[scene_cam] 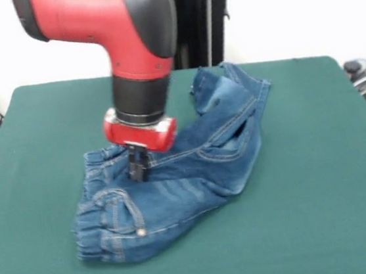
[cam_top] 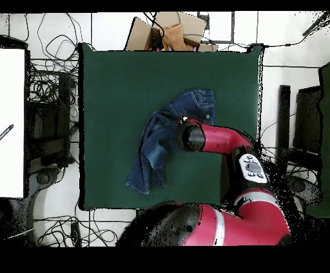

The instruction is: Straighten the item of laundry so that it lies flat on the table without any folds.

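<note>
Pressing into the crumpled jeans [scene_cam: 174, 177] near the waistband, the gripper [scene_cam: 139, 172] looks pinched on denim, so next comes dragging the folds flat across the bench [scene_cam: 324, 213].

This looks like a robotics lab: a green-clothed table [cam_top: 116, 77] stands on a pale floor amid tangled cables [cam_top: 48, 84], cardboard boxes [cam_top: 169, 29] and dark equipment stands [cam_top: 283, 119], before a plain white wall [scene_cam: 300, 4].
</note>
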You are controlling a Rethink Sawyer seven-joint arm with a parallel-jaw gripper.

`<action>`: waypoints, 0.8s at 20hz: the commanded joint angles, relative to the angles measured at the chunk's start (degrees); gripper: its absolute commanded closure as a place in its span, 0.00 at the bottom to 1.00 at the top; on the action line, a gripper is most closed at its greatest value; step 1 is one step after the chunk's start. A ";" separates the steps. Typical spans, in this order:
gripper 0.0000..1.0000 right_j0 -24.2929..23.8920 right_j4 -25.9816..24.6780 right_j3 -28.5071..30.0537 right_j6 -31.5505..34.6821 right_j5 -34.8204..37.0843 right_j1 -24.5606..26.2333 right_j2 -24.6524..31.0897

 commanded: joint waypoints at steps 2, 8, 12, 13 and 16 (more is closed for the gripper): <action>1.00 -10.02 -9.41 5.04 -11.58 2.41 -1.04 8.46; 1.00 -15.67 -14.32 4.27 -12.97 3.36 -0.27 11.86; 1.00 -17.34 -16.73 4.02 -12.51 3.64 0.14 13.45; 1.00 -17.27 -17.17 3.77 -12.19 3.78 0.25 13.66; 1.00 -18.12 -18.56 3.63 -11.91 4.16 0.19 14.56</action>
